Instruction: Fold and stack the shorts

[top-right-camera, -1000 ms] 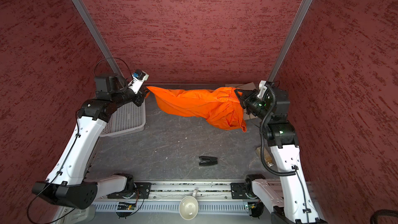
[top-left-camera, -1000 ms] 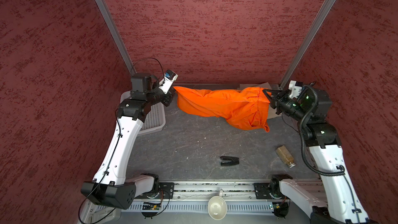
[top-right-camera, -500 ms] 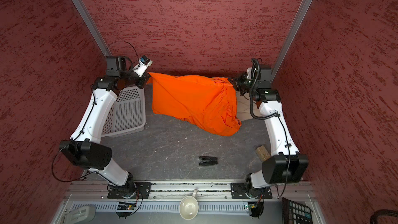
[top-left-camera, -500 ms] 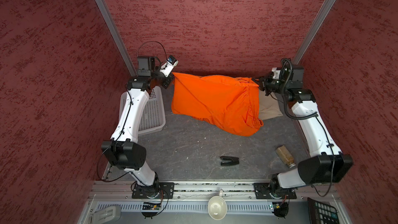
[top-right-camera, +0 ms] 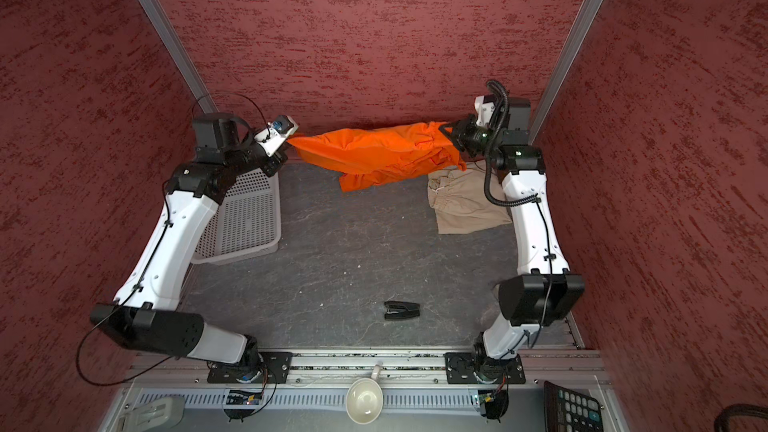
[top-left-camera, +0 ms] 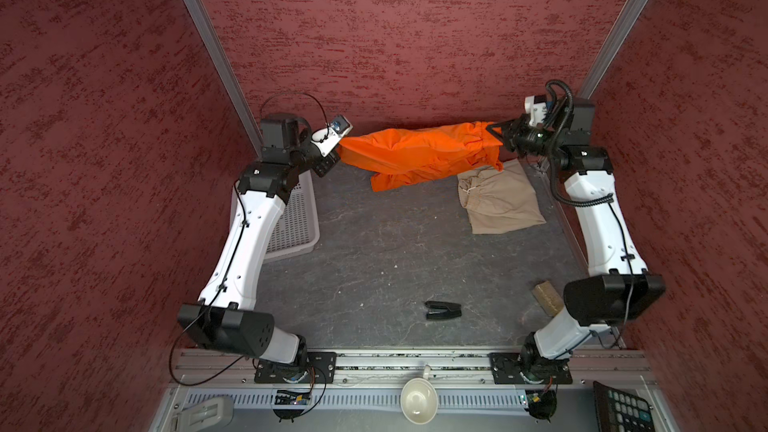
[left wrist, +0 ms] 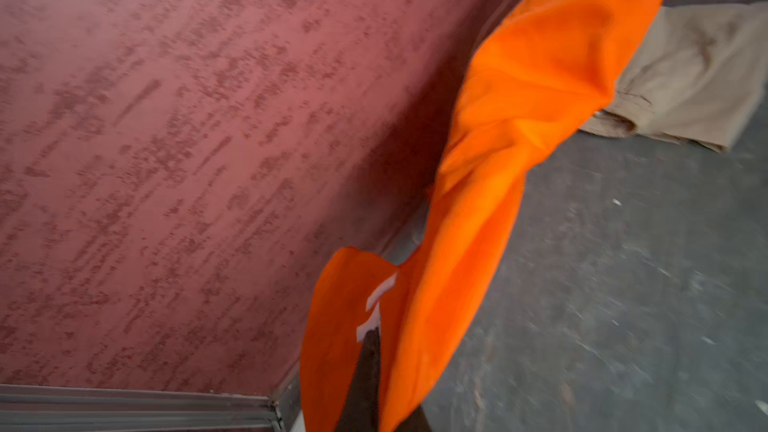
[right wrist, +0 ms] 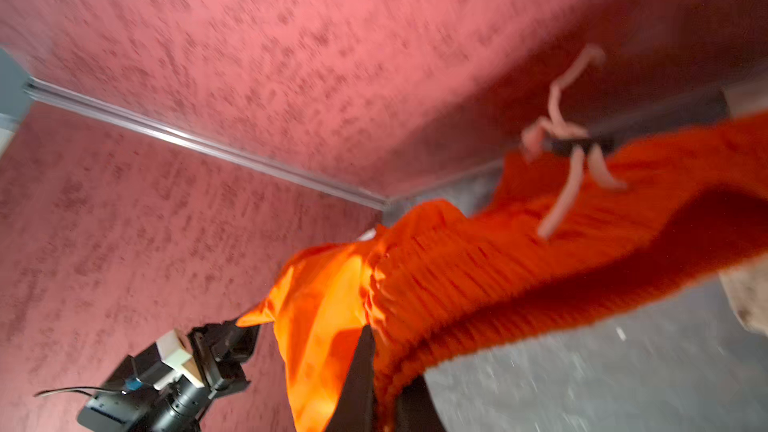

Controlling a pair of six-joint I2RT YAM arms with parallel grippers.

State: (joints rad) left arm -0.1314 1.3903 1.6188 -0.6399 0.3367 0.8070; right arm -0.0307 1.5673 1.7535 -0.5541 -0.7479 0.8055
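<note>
The orange shorts point(top-left-camera: 419, 151) hang stretched in the air between the two arms, along the back wall and above the far part of the grey table point(top-left-camera: 374, 251); the cloth sags in the middle and one loose fold droops toward the table. The right gripper point(top-left-camera: 496, 135) is closed on the gathered waistband end, where the right wrist view shows the pale drawstring point(right wrist: 559, 126) dangling, blurred. The left gripper point(top-left-camera: 338, 148) is clamped on the opposite end of the orange cloth, and in the left wrist view a dark finger point(left wrist: 368, 367) presses into the fabric beside a white label. The beige shorts point(top-left-camera: 498, 197) lie folded flat on the table at the back right, just under the waistband end of the orange pair; whether the two touch cannot be told. A white perforated basket point(top-left-camera: 295, 218) stands at the table's left edge, partly behind the left arm. Nearer the front lie a small black clip-like part point(top-left-camera: 442, 310) and a clear jar with brown contents point(top-left-camera: 547, 295) beside the right arm. On the front rail sit a white cup point(top-left-camera: 419, 398) and a calculator point(top-left-camera: 623, 407).
</note>
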